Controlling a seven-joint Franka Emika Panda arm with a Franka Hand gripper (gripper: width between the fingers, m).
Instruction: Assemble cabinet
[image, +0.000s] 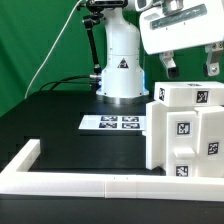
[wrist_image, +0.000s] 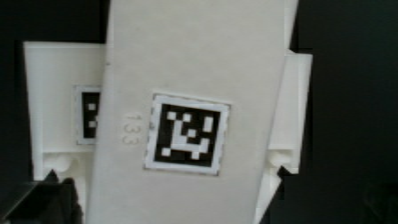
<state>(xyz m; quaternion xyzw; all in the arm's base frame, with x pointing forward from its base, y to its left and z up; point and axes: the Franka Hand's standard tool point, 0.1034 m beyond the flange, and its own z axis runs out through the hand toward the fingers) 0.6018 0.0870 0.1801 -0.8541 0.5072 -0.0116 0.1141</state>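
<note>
- The white border frame runs low along the near edge of the dark surface, turning up at the exterior view's left end.
- The marker board lies flat on the surface near the middle, in front of the robot base, and shows four black-and-white tags.
- The robot base carries a black triangular warning sign; no writing on it can be read.
- The cabinet stands at the exterior view's right, its lower edge just behind the border frame.
- It is a matte white boxy body made of block and panel pieces, with a smaller upper block stepped on a larger lower body.
- Several small square black-and-white tags sit on its front and side faces.
- The tool hangs directly above the cabinet's top block, its dark fingertips just over the top edge; whether they touch it cannot be told from this view.
- In the wrist view a tall white cabinet panel fills the picture, bearing one square tag and faint embossed digits.
- The dark fingertips show low on either side of that panel, spread wider than it, so the tool reads as released, gripping nothing.
</note>
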